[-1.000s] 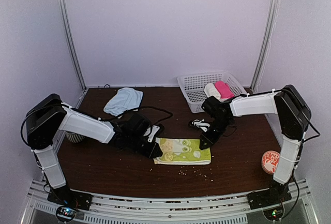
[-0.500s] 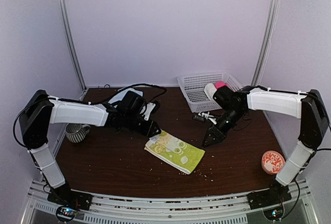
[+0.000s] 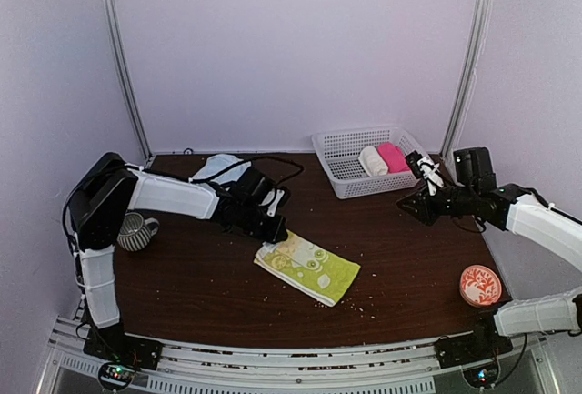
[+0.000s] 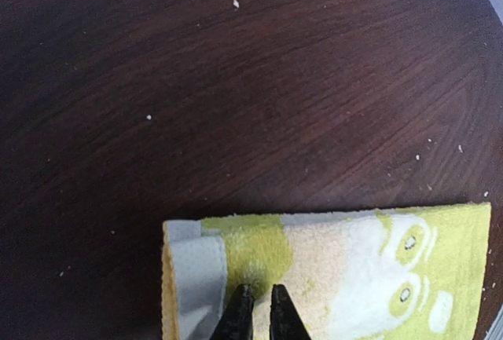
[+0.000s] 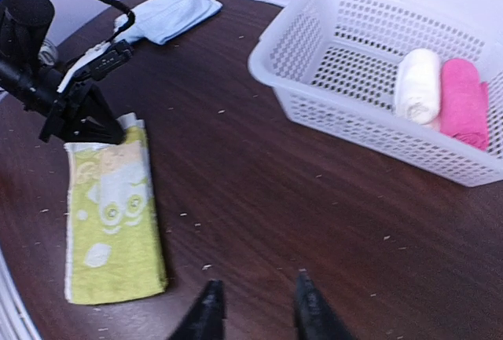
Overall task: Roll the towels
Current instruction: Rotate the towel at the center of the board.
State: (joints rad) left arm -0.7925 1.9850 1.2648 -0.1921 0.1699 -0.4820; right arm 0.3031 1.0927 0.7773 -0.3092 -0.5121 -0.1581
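Nearest us on the table (image 3: 200, 298), at about 6 o'clock of its middle, the green towel (image 3: 309, 268) lies flat, folded into a long strip, with its length running from 10 o'clock to 4 o'clock. The left claw (image 4: 259, 289) stands over the strip's 10 o'clock end. Its jaws are drawn to a thin slit and the tips are just over the cloth close to that corner. Out at 3 o'clock, the right claw (image 5: 258, 281) hangs above bare wood with its jaws partly apart and nothing between them, well away from either towel.

We judge the green towel to be light, limp and thin. It should bend wherever it is lifted, and it may slide on the smooth wood rather than curl. A pinch at one corner will likely drag it askew. We would take the short end at both corners, one claw to each, and turn it over on itself evenly.

Further back, at 1 o'clock, the basket (image 5: 354, 124) holds a cream roll (image 5: 418, 85) and a pink roll (image 5: 464, 100) side by side. At 11 o'clock, the blue towel (image 5: 169, 12) lies rumpled. We think it will need spreading flat before rolling.
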